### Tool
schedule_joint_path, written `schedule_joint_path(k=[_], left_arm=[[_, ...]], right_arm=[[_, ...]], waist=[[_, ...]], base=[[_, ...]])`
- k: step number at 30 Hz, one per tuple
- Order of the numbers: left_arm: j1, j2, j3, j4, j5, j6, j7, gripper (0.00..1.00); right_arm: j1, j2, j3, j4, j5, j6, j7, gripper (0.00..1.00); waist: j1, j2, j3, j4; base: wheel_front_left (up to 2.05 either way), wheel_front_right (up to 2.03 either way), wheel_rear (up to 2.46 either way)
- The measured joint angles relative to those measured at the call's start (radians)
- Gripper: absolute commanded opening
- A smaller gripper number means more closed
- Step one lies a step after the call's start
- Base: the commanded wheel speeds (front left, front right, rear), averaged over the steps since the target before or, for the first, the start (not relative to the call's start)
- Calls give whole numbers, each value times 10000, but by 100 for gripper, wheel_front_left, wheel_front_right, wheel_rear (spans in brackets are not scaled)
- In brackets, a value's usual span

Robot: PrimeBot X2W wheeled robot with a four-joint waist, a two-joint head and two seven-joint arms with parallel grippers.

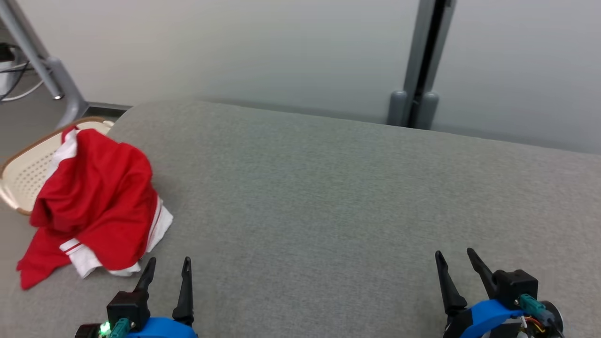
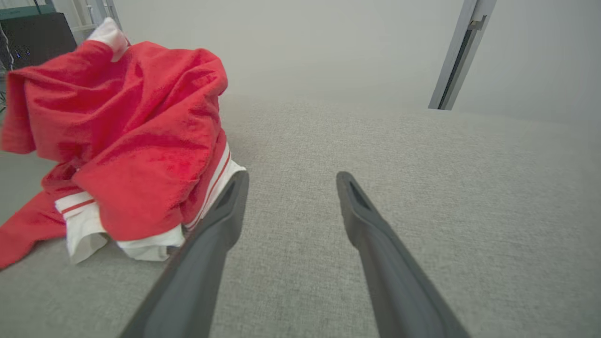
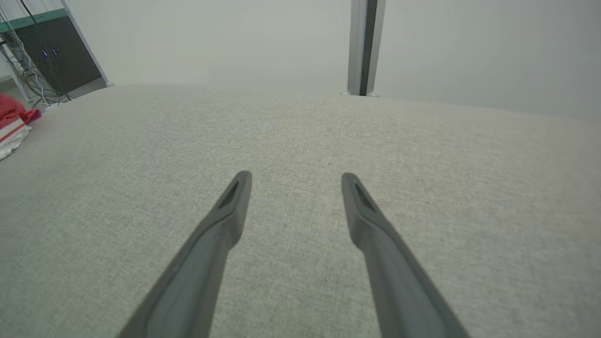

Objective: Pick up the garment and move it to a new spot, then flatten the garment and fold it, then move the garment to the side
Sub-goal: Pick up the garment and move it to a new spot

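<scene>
1. Where the grey padded surface (image 1: 328,188) reaches its left edge, the garment (image 1: 98,197) sits in a crumpled heap: red cloth over a white part with red stripes.
2. Its upper folds overlap the rim of a cream perforated basket (image 1: 19,178) beside the surface. A grey post (image 1: 422,61) stands behind, well apart.
3. Left gripper (image 1: 169,260): fingers spread wide, holding nothing, one tip just beside the white hem; contact cannot be told.
4. Right gripper (image 1: 455,253): fingers spread wide, holding nothing, over bare surface, well apart from the garment.
</scene>
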Motion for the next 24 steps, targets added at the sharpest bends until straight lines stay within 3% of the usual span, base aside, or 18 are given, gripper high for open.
schedule_joint_path(k=[14,18,24], left_arm=[[484,46,1166,136,-150,67,2,100],[506,31,1440,174,-267,65,0,100],[-523,324,1873,334,-640,42,0,100]], right_arm=[[-217,13,1279,384,508,0,0,100],[-240,12,1371,433,504,0,0,100],[-382,12,1517,456,167,0,-2,100]], waist=[[0,0,345,2495],[0,0,537,2686],[1,0,1113,2382]], base=[[0,0,0],[0,0,0],[0,0,0]])
